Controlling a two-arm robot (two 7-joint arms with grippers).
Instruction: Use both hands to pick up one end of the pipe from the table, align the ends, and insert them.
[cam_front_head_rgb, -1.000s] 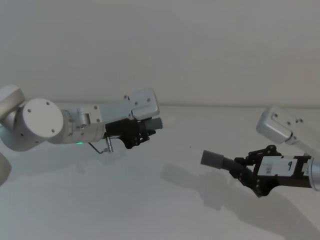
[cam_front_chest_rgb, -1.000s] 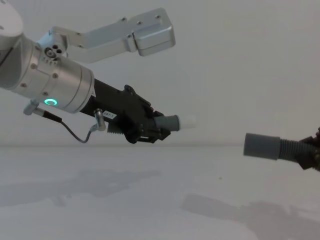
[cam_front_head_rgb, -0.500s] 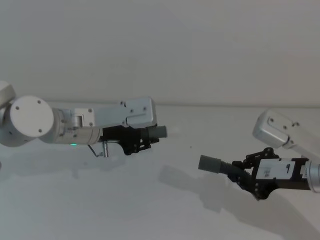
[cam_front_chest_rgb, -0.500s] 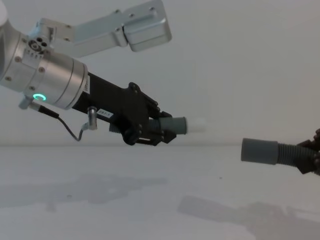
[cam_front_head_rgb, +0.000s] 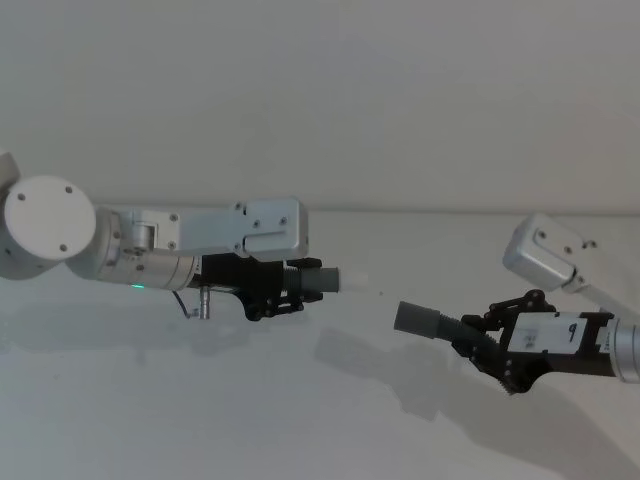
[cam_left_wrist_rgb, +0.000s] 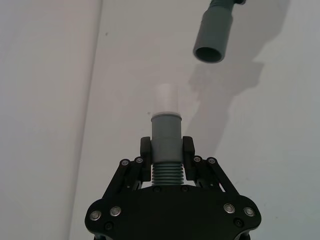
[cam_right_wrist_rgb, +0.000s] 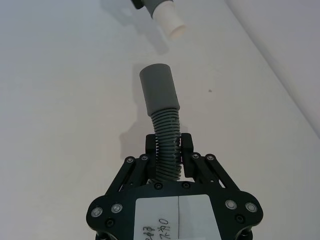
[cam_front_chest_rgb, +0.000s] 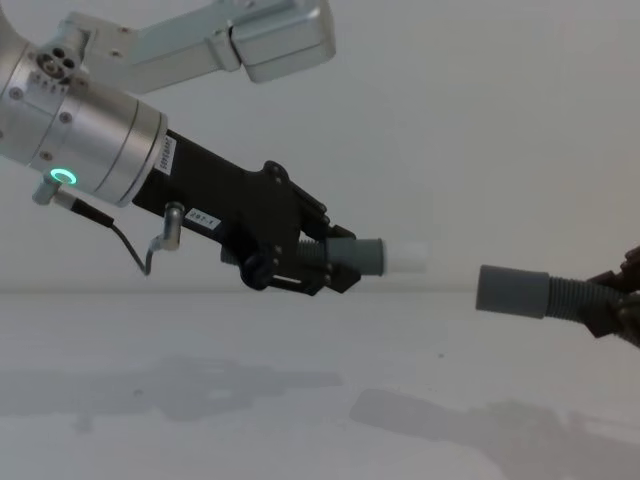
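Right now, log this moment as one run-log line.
left gripper: shut on spigot end | right gripper: shut on cuff end | both airborne | ends facing, apart, not inserted

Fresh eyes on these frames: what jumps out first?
Two hose ends face each other in mid-air above the table, with a gap between them. The left gripper holds the cuff with the whitish spigot; the right gripper holds the ribbed hose behind the open grey cuff.

White label (cam_right_wrist_rgb: 172, 215) on right gripper (cam_right_wrist_rgb: 167, 150): a clear 9; other handwritten marks only partly legible
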